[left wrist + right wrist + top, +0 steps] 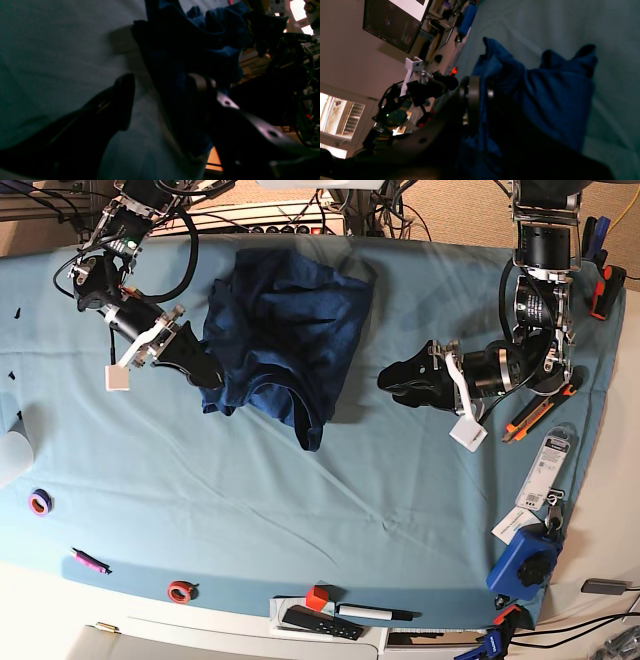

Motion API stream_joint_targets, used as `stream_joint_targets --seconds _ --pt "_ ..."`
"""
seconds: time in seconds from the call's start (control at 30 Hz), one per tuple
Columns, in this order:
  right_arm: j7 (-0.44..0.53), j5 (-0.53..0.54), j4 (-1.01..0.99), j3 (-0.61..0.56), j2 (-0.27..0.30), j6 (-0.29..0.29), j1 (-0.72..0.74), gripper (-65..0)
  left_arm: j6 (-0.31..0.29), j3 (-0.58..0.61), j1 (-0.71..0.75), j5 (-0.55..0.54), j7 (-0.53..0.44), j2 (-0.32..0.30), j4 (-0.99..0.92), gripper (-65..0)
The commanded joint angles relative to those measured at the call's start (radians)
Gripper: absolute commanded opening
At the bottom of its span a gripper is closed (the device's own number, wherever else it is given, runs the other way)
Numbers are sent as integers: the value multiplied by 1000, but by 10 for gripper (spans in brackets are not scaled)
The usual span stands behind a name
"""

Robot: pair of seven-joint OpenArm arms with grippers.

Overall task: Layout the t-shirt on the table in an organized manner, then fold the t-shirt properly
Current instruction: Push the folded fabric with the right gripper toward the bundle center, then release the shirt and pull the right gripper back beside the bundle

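The dark navy t-shirt (285, 330) lies crumpled in a heap at the back middle of the teal-covered table (300, 520). My right gripper (208, 372) is at the shirt's left edge. In the right wrist view the right gripper (481, 85) is shut on a fold of the t-shirt (557, 100). My left gripper (385, 380) is open and empty over the cloth, a short way to the right of the shirt. In the left wrist view the left gripper (162, 80) has its fingers spread, with the t-shirt (200, 37) ahead of them on the table (50, 50).
Small items lie along the front edge: a purple tape ring (40, 502), a pink marker (88, 560), a red ring (180, 590), a red block (317, 597) and a black remote (320, 620). At the right are an orange-handled tool (530, 415), a packet (548, 465) and a blue object (525, 560).
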Motion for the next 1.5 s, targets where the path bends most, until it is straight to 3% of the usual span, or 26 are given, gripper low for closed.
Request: stream_joint_targets --seconds 0.0,0.43,0.67,0.93,1.03,1.17,1.47 --pt "17 34 15 -18 10 5 8 -640 -5 -3 -17 -25 -24 -8 16 -342" --pt "17 34 15 -411 11 5 8 -640 -5 -3 -17 21 -51 -8 16 -342" --pt "17 34 15 -541 17 5 8 -640 -5 -3 -17 43 -70 -8 16 -342" --pt "17 34 15 -572 145 5 8 -637 -5 -3 -17 43 -74 -8 16 -342" --pt "17 34 15 -572 180 5 8 -555 -5 -3 -17 42 -77 -8 16 -342" --pt "17 34 15 -575 178 5 9 -399 -5 -3 -19 43 -78 -8 16 -342" --pt "17 34 15 -749 179 5 9 -387 -5 -3 -19 46 -104 -8 16 -342"
